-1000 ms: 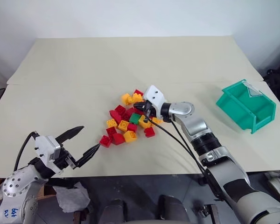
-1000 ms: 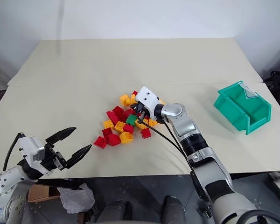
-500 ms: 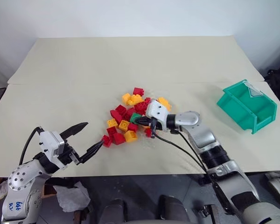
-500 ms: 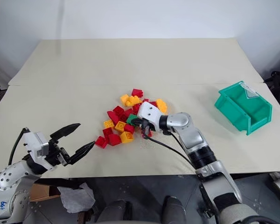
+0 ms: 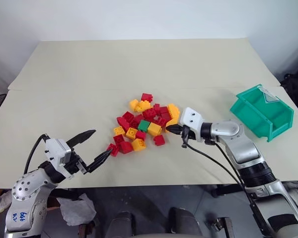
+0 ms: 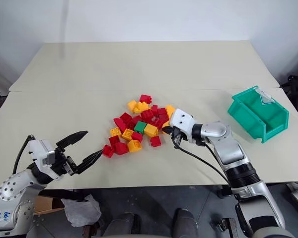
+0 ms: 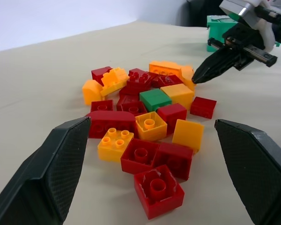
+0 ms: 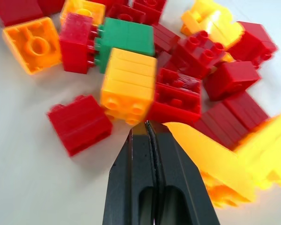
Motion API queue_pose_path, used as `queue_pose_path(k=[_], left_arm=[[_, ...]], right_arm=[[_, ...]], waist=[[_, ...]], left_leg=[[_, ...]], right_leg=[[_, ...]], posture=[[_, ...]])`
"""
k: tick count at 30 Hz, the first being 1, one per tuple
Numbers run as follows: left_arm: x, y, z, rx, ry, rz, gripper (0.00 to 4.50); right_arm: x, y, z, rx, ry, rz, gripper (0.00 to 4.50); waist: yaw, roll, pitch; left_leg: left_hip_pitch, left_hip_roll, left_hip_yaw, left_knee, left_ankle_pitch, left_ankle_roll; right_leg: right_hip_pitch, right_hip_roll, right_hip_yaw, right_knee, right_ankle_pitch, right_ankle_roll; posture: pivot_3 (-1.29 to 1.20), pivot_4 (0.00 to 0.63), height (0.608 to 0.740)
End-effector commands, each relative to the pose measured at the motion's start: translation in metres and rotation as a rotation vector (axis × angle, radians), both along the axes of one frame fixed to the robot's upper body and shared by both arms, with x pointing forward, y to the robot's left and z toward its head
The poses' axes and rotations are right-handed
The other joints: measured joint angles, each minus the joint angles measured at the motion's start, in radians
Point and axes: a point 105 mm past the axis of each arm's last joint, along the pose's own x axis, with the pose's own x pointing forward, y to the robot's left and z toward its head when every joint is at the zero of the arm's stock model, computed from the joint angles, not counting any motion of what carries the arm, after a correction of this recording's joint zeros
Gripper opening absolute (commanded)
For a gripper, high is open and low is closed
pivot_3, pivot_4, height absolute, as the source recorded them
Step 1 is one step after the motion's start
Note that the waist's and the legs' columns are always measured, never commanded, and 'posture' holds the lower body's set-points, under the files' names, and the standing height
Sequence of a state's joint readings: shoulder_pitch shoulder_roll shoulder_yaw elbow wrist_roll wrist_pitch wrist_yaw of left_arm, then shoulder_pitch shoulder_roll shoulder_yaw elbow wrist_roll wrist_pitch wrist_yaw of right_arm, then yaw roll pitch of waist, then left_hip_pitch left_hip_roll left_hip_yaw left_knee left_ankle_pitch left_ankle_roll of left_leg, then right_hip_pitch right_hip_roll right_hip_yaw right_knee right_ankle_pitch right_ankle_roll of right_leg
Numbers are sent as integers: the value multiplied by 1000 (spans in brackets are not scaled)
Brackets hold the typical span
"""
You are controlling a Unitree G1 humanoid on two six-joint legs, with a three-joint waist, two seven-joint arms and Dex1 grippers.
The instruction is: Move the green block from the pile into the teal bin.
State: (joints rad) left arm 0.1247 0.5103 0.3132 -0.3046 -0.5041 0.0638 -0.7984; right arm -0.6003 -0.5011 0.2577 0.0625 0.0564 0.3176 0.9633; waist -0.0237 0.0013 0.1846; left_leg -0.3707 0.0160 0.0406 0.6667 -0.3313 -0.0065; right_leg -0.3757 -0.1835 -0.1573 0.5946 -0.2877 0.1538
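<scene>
A pale beige table (image 5: 89,74) is set against a white wall (image 5: 139,20). One green block (image 5: 143,126) lies in the pile (image 5: 141,124) (mid-table), and one teal bin (image 5: 261,112) sits at the right edge. The right gripper (image 5: 169,128) is clenched empty beside the pile; the left gripper (image 5: 92,148) is spread at the near edge.

The green block (image 5: 143,126) lies flat in the middle of the pile (image 5: 141,124), with its smooth side up. Red and yellow blocks touch it all around, and a yellow one sits just beside it. The teal bin (image 5: 261,112) stands well apart on the table, with its open top facing up.
</scene>
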Motion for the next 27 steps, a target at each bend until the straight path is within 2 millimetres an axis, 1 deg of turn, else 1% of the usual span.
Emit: queue_pose_path(k=[1,2,4,6,9,14,16,18,19,20,22,23,24,25,27], left_arm=[[0,-2,6,7,-31,-9,4500],[0,-2,6,7,-31,-9,4500],[0,-2,8,7,-32,-6,4500],[-1,0,8,9,-32,0,4500],[-3,2,8,11,-30,9,4500],[-6,4,9,13,-29,12,4500],[-7,5,9,16,-29,15,4500],[-8,7,10,18,-28,19,4500],[-9,8,10,18,-28,20,4500],[-9,8,10,19,-28,20,4500],[-11,10,11,20,-29,20,4500],[-12,11,11,21,-28,18,4500],[-13,11,11,22,-26,12,4500],[-15,12,11,24,-24,3,4500],[-17,11,12,21,-20,-14,4500]], right_arm=[[-11,27,-8,-14,12,53,19],[-13,31,-11,-25,17,63,19],[-20,40,-11,-16,35,100,19],[-25,42,-9,-14,40,120,19],[-29,35,-3,0,33,151,19],[-37,15,19,117,29,203,19],[-30,-9,32,173,53,145,395],[-26,-34,36,162,55,93,896],[-24,-46,35,146,60,72,1285],[-24,-54,35,136,64,60,1589],[-19,-76,36,130,57,3,2236],[-17,-86,34,113,63,-23,2634],[-16,-93,32,100,65,-41,2980],[-15,-94,30,93,82,-46,3334],[-15,-87,32,120,92,-31,3983]], waist=[[-4,0,0],[-4,0,0],[-3,0,0],[-1,0,0],[6,0,0],[19,0,0],[20,0,0],[22,0,0],[24,0,0],[26,0,0],[25,0,0],[24,0,0],[24,0,0],[23,0,0],[17,0,0]], left_leg=[[0,0,0,0,0,0],[0,0,0,0,0,0],[0,0,0,0,0,0],[0,0,0,0,0,0],[-1,0,0,0,0,0],[-1,0,0,0,0,0],[-1,0,0,0,0,0],[-1,0,0,0,0,0],[-1,0,1,0,0,1],[-1,0,1,0,-1,1],[-1,0,1,0,-1,1],[-1,0,1,0,-1,1],[-1,0,1,0,-1,1],[-1,0,2,0,-1,1],[0,0,2,-1,-1,1]], right_leg=[[0,0,0,0,0,0],[0,0,0,0,0,0],[0,0,0,0,0,0],[0,0,0,0,0,0],[0,0,0,0,0,0],[0,0,0,-1,0,0],[0,0,0,-1,0,0],[0,0,0,-1,0,0],[0,0,0,-2,0,0],[0,0,0,-2,0,0],[0,0,0,-3,0,0],[0,0,0,-3,0,0],[0,0,0,-3,0,0],[0,0,0,-3,0,0],[0,0,0,-3,0,0]], posture=[[0,150,740],[0,150,740],[0,150,740],[0,150,740],[0,150,740],[0,150,740],[0,150,740],[0,150,740],[0,150,740],[0,150,740],[0,150,740],[0,150,740],[0,150,740],[0,150,740],[0,150,740]])
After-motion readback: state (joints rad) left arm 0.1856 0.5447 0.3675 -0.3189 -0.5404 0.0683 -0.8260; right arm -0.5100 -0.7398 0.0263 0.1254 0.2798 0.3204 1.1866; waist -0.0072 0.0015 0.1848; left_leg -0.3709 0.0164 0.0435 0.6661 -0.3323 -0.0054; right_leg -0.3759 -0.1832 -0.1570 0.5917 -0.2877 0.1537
